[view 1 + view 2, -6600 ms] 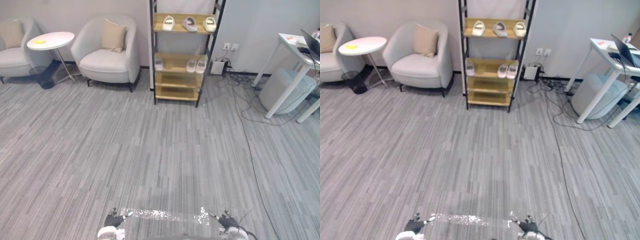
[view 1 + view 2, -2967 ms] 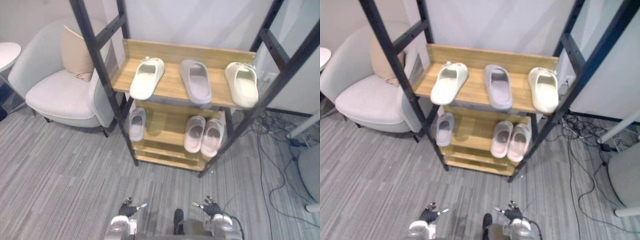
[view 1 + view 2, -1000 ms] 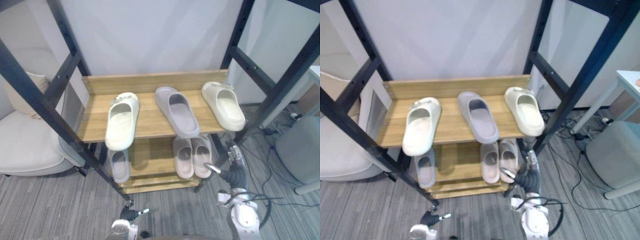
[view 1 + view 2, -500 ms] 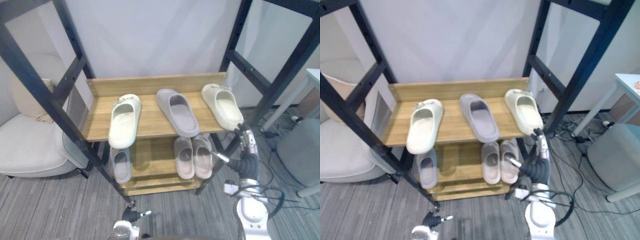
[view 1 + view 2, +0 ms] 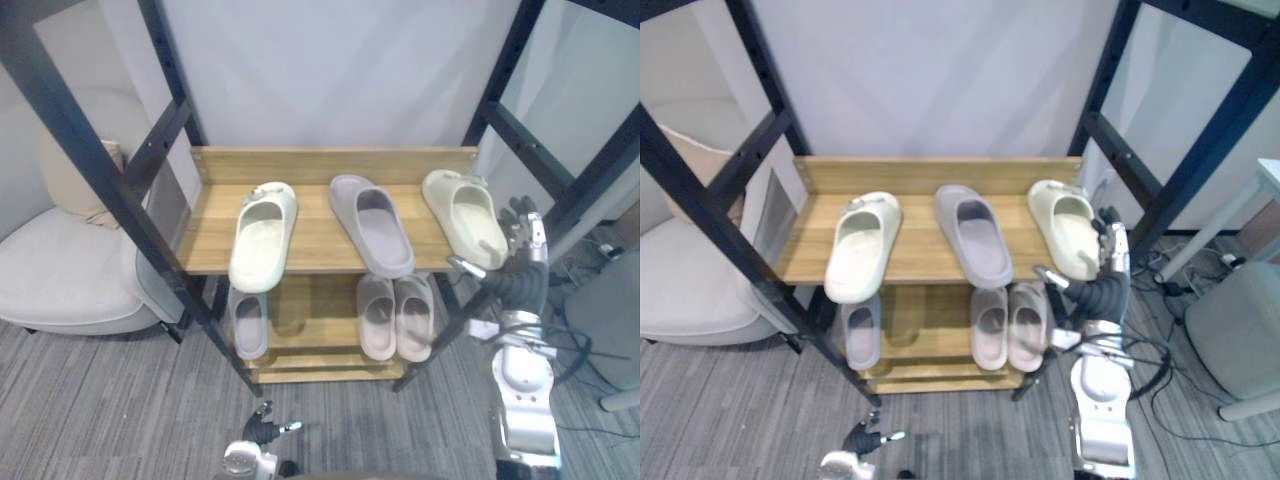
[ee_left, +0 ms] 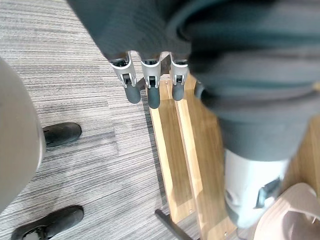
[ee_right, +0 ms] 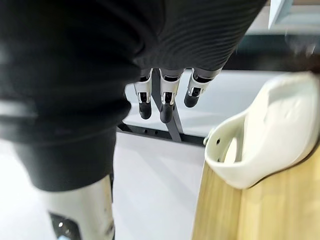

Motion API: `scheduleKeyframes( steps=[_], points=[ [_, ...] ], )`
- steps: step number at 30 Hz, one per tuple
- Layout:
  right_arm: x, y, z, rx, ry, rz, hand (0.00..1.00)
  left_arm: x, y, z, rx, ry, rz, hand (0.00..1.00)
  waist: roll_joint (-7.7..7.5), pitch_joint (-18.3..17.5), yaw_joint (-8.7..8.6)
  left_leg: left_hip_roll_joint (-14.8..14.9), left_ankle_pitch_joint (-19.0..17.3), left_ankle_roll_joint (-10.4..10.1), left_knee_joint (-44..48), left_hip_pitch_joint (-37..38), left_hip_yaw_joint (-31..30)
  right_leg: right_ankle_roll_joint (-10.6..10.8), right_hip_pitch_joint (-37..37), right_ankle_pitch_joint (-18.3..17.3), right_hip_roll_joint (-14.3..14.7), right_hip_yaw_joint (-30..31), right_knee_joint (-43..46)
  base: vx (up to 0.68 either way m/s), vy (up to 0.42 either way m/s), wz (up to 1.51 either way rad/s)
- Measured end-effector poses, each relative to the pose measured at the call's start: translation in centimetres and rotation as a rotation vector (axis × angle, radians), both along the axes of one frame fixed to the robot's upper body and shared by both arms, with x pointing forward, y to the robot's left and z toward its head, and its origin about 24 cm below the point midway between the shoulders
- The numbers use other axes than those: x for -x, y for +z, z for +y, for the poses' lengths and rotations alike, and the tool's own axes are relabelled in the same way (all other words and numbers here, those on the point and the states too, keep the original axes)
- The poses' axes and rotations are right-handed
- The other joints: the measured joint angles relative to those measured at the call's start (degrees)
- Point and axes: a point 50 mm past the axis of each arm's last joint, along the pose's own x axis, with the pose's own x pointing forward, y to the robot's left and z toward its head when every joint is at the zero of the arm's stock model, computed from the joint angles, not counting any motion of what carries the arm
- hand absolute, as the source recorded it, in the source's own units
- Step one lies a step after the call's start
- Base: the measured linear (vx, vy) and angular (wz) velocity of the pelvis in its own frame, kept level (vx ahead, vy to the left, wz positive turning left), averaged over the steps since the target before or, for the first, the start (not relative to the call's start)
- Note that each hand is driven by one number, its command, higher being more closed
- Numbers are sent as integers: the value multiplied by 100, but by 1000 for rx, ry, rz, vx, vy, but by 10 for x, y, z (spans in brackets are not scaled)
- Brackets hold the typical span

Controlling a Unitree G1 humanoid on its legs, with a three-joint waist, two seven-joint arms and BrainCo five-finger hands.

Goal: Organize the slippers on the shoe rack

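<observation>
The shoe rack's top shelf [image 5: 320, 250] holds a cream slipper [image 5: 263, 237] on the left, a grey slipper [image 5: 371, 224] in the middle and a second cream slipper [image 5: 463, 217] on the right. On the shelf below lie one grey slipper [image 5: 248, 322] and a pale pink pair [image 5: 396, 316]. My right hand [image 5: 520, 262] is raised at the rack's right front post, just right of the right cream slipper [image 7: 270, 135], open and apart from it. Low in front of the rack, my left hand [image 5: 262, 425] hangs open with straight fingers [image 6: 150, 85].
Black slanted rack posts [image 5: 110, 180] frame the shelves on both sides. A pale armchair [image 5: 60, 270] with a beige cushion stands to the left. A grey rounded pouf [image 5: 612, 330] and floor cables lie to the right. Grey carpet [image 5: 120, 400] runs in front.
My right hand has risen from lower-shelf height to the top shelf's edge, beside the right cream slipper. The camera has moved forward to the rack; the slippers have not moved.
</observation>
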Motion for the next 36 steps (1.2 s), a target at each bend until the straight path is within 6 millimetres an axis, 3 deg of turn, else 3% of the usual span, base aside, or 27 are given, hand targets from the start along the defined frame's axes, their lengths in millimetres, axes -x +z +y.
scheduleKeyframes(
  steps=[14,18,28,36],
  points=[
    [-44,17,-12,117,27,15,0,-1,1,0,2,-3,-11,0,-15,-13,71,20,166,34,-167,-65,-162,-17,-31,192,47,-110,-31,-14,-15,5],
    [-60,11,-13,99,52,71,0,-4,2,4,-1,-13,-22,0,-87,30,112,-21,240,50,-181,-125,-197,-11,-87,195,13,-124,-82,-76,-14,5],
    [-82,25,-15,234,105,107,0,-7,3,5,2,-19,-31,0,-99,124,150,-66,325,37,-187,-180,-250,-2,-86,190,-2,-186,-160,-49,-19,3],
    [-101,30,-12,263,119,153,0,-11,5,5,12,-11,-55,0,-170,206,290,-82,328,40,-183,-203,-289,11,-68,201,-11,-235,-215,7,-7,2]
  ],
)
